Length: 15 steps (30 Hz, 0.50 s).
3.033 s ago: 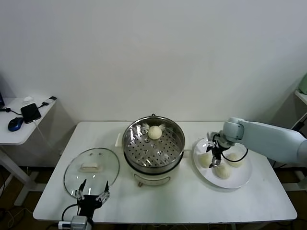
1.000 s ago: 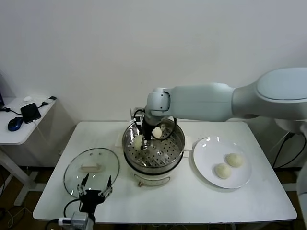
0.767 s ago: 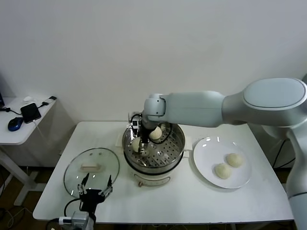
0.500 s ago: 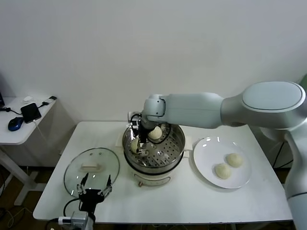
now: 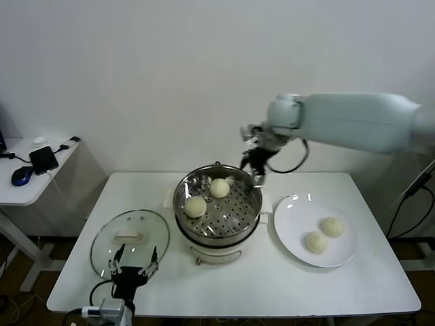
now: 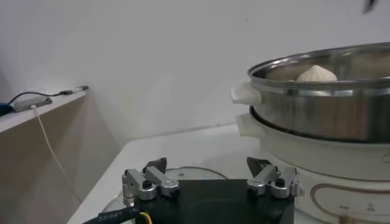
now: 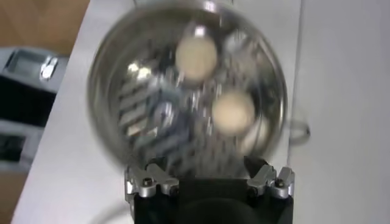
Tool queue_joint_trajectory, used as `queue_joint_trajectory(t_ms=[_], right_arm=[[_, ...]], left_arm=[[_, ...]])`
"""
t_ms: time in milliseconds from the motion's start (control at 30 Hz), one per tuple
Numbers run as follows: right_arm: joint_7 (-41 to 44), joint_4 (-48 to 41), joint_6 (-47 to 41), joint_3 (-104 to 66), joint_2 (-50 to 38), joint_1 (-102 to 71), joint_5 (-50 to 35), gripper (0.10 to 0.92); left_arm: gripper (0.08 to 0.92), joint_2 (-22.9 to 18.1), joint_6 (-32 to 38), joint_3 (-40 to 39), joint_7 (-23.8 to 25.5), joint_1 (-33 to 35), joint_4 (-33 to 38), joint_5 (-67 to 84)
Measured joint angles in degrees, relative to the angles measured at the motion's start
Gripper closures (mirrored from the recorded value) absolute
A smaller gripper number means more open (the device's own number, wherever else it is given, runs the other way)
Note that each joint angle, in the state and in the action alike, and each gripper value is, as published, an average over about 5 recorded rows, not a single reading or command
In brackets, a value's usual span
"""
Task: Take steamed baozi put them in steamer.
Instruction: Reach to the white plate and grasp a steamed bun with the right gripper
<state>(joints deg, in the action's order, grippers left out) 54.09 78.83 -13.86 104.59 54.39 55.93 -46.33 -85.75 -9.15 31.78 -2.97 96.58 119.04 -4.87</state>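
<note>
Head view shows the long white table (image 5: pixel 272 285) carrying everything in a row, which puts each item inside one arm's reach. At its centre sits the large round shiny steel steamer (image 5: pixel 219 204) on its white electric base, uncovered so that buns can be lowered straight onto the perforated tray. Left of it, toward the near edge, the round glass lid with a white handle (image 5: pixel 130 235) lies flat on the table, set aside so the pot mouth is open. Right of the steamer is the flat white plate (image 5: pixel 299 234), the supply point. Of the small round cream-white steamed baozi, two rest on the tray inside the steamer, one toward the far side (image 5: pixel 219 187) and one nearer and to the left (image 5: pixel 195 206), spaced apart, probably so they do not stick; two more wait on the plate, one farther right (image 5: pixel 332 226) and one nearer (image 5: pixel 315 242), so by my reckoning the task is half done. The right gripper (image 5: pixel 253 163) hangs above the steamer's far right rim with its fingers spread and nothing between them, and its wrist view looks down on both buns in the pot. The left gripper (image 5: pixel 130 275) is parked at the near left edge beside the lid, fingers spread and empty.
</note>
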Motion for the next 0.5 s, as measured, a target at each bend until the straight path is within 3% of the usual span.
queue_joint_trajectory(t_ms=[267, 500], right_arm=[[1.6, 4.2, 1.4, 1.8, -13.7, -3.0, 10.4, 0.202], [0.6, 3.6, 0.3, -4.2, -19.6, -13.6, 18.4, 0.203]], left_arm=[[0.177, -0.5, 0.2, 0.5, -0.2, 0.0, -0.3, 0.0], [0.177, -0.9, 0.2, 0.9, -0.2, 0.2, -0.3, -0.3]])
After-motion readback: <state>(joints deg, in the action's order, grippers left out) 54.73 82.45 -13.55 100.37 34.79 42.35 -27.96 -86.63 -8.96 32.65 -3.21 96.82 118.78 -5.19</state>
